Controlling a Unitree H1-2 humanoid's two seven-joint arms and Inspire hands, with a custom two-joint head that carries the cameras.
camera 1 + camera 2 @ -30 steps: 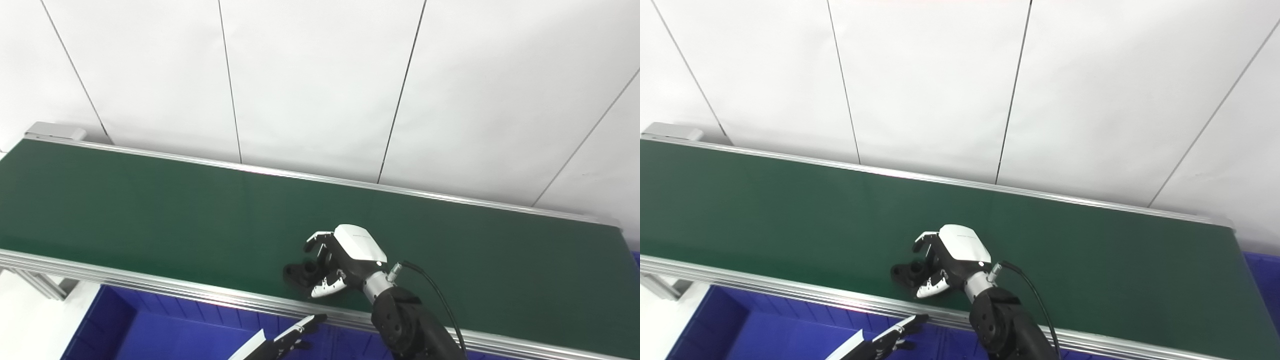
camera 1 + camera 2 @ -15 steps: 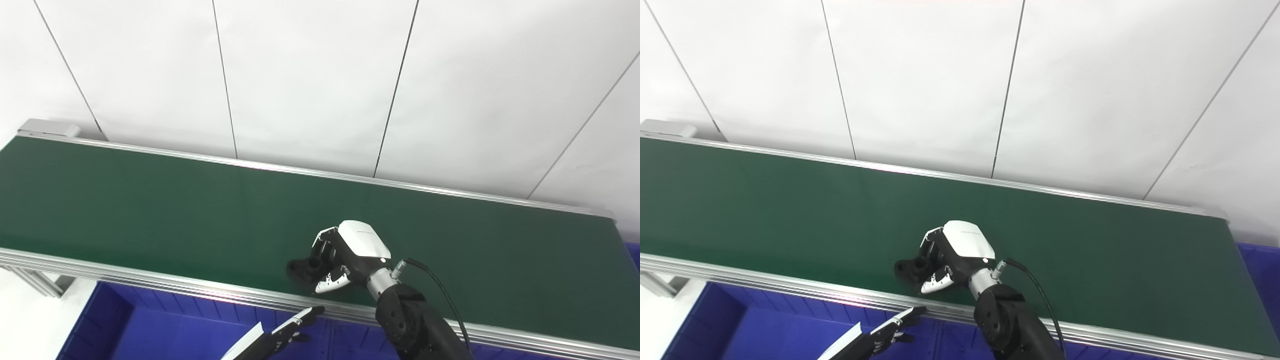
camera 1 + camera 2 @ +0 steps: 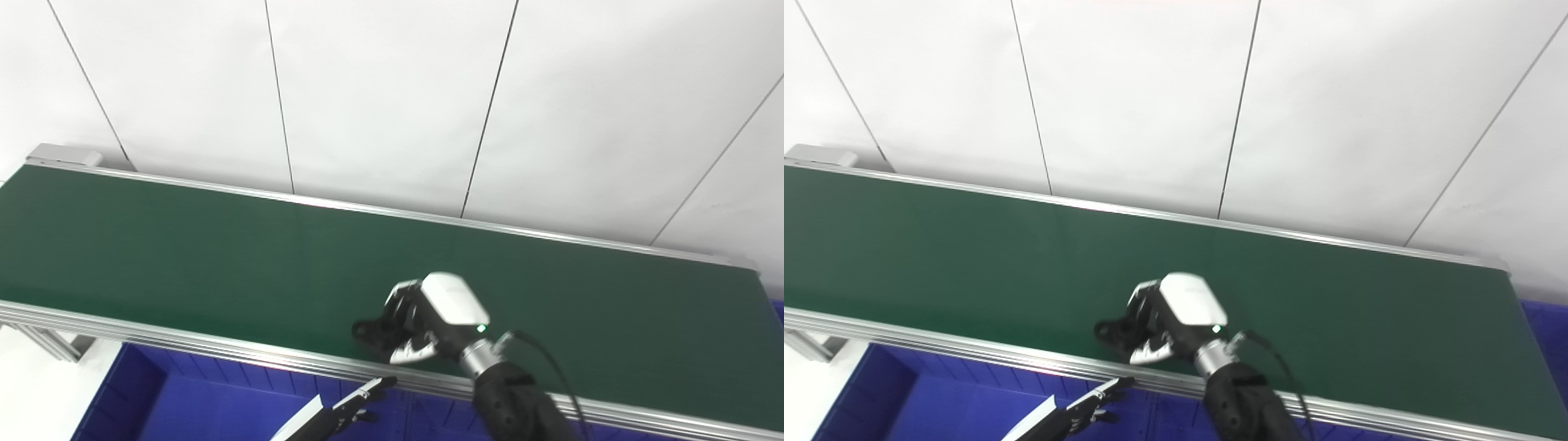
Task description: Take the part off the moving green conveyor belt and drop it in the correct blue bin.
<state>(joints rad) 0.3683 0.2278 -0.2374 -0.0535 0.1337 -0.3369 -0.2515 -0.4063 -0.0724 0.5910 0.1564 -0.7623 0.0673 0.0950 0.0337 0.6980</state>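
A small black part point(image 3: 369, 331) lies on the green conveyor belt point(image 3: 184, 257) near its front rail. My right hand point(image 3: 429, 315), white-backed with black fingers, is curled round the part's right end, fingers over it and thumb under; the image is blurred there. The part's left tip point(image 3: 1107, 331) sticks out past the fingers. My left hand point(image 3: 352, 407) hovers low over the blue bin point(image 3: 202, 410) in front of the belt, fingers stretched out and holding nothing.
An aluminium rail point(image 3: 184, 346) runs along the belt's front edge, another along the back. A white panelled wall point(image 3: 392, 92) rises behind. A second blue bin corner point(image 3: 1543, 324) shows at the right end of the belt.
My right hand's fingers closed from spread to curled over the black part, and it now looks slightly raised and blurred. The left hand has hardly moved. The camera shifted a little.
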